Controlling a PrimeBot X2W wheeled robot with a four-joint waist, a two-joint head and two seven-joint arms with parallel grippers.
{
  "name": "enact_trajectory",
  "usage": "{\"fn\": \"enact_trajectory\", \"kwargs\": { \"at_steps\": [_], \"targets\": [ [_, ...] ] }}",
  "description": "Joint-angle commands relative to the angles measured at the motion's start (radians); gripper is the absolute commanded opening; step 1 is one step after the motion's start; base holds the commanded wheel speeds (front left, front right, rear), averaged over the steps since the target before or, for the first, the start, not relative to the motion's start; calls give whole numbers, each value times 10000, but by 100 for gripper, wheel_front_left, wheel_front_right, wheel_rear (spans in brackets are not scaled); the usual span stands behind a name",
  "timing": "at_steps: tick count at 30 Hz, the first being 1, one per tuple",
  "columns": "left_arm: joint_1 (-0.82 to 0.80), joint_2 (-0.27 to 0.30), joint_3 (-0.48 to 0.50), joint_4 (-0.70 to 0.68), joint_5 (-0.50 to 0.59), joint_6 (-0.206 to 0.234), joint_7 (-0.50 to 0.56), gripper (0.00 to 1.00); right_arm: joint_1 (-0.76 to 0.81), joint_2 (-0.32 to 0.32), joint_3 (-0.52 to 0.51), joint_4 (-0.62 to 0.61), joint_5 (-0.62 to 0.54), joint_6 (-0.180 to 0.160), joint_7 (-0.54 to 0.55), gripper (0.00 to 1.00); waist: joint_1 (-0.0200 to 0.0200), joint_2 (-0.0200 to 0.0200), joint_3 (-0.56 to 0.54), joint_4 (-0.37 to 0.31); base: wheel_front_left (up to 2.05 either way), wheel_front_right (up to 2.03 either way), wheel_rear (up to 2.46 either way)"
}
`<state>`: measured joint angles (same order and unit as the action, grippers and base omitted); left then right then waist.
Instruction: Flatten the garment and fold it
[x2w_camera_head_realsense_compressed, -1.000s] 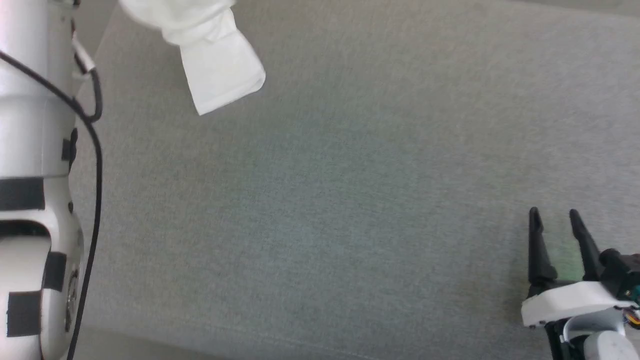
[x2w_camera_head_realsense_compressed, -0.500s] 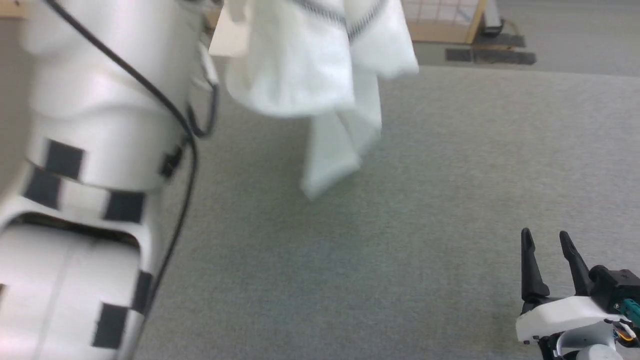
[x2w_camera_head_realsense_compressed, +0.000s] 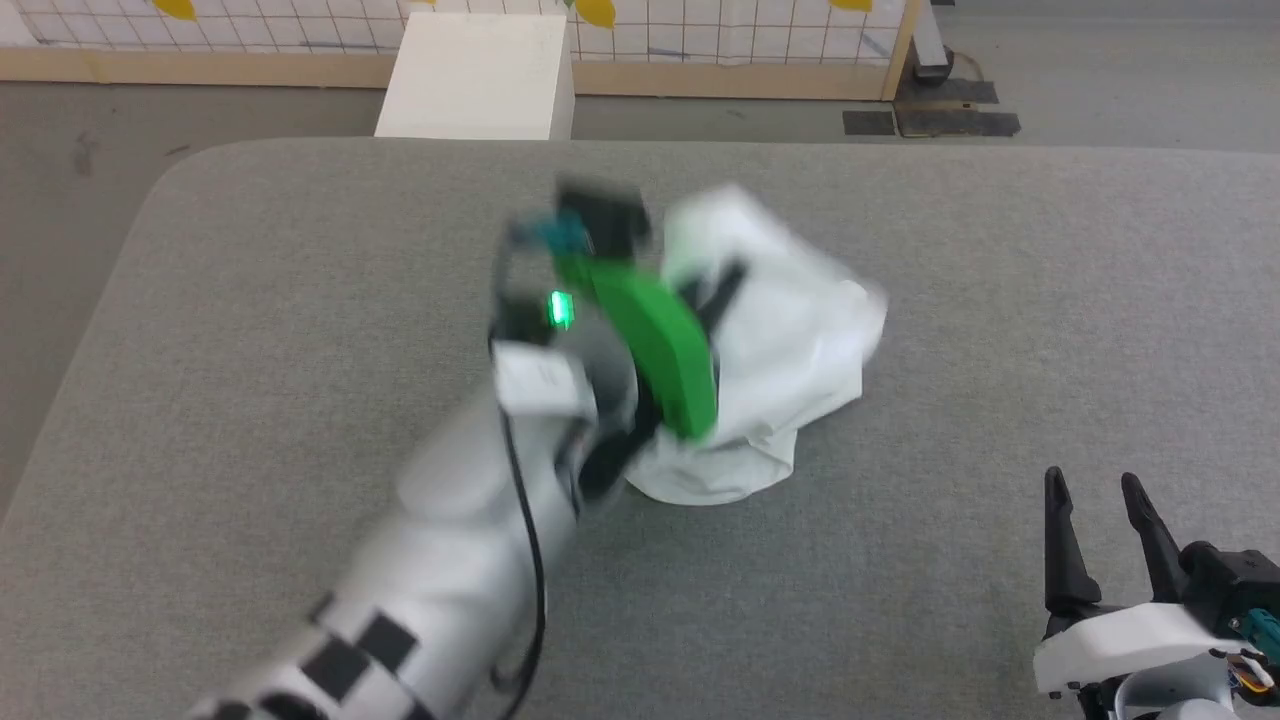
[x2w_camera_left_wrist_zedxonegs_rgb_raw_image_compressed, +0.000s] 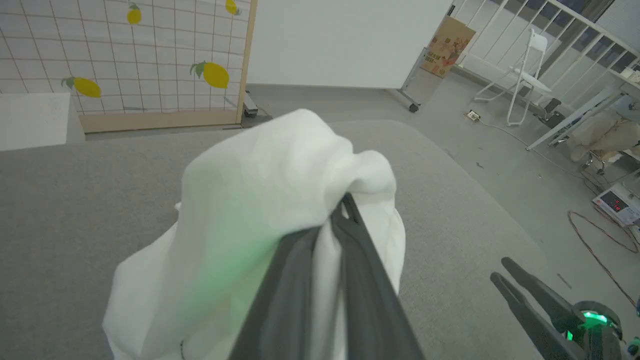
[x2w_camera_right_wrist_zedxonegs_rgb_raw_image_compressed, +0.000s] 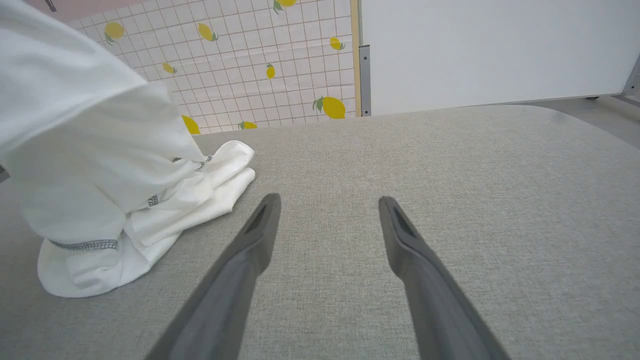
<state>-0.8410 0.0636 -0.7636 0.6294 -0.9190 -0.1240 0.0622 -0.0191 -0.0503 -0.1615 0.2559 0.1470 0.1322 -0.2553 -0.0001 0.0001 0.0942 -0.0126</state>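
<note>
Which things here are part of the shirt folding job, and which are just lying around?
Job: white garment, bunched and pinched in the left gripper; open right gripper; grey table under it.
Lying about: white box, lemon-print screen, white folding chair, cardboard box.

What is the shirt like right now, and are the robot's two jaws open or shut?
T-shirt: crumpled, not folded, top bunch held up, bottom resting on the grey padded surface.
Left gripper: jaws shut on the T-shirt.
Right gripper: jaws open, holding nothing, apart from the T-shirt.
</note>
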Motion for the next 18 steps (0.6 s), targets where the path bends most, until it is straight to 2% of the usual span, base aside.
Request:
{"fn": "enact_trajectory", "kwargs": {
  "at_steps": [1, 5, 8, 9, 10, 11, 14, 18],
  "targets": [
    [448, -17, -305, 280, 165, -57, 123, 0, 60, 1, 36, -18, -61, -15, -54, 100, 1, -1, 104, -59, 0, 0, 0],
    [1383, -63, -1313, 1286, 465, 24, 801, 0, 38, 1, 105, -1, -20, -15, -56, 100, 1, -1, 223, -108, 0, 0, 0],
    [1709, -89, -1585, 1754, 351, 76, 1253, 0, 35, 1, 125, 15, 6, -15, -57, 100, 1, -1, 262, -100, 0, 0, 0],
    [1758, -98, -1548, 1829, 210, 88, 1337, 14, 41, 1, 116, 26, 15, -15, -58, 100, 1, -1, 261, -80, 0, 0, 0],
    [1781, -104, -1444, 1838, 33, 92, 1351, 83, 49, 1, 103, 39, 20, -15, -58, 100, 1, -1, 250, -57, 0, 0, 0],
    [1780, -111, -1309, 1816, -187, 104, 1379, 100, 60, 1, 91, 60, 25, -15, -59, 100, 1, -1, 221, -29, 0, 0, 0],
    [1708, -121, -813, 1545, -901, 100, 1443, 100, 87, 1, 69, 122, 33, -15, -60, 100, 1, -1, 89, 55, 0, 0, 0],
    [1597, -126, 389, 734, -2279, 66, 1267, 100, 123, 1, 53, 174, 83, -15, -61, 100, 1, -1, -157, 196, 0, 0, 0]
  ]
}}
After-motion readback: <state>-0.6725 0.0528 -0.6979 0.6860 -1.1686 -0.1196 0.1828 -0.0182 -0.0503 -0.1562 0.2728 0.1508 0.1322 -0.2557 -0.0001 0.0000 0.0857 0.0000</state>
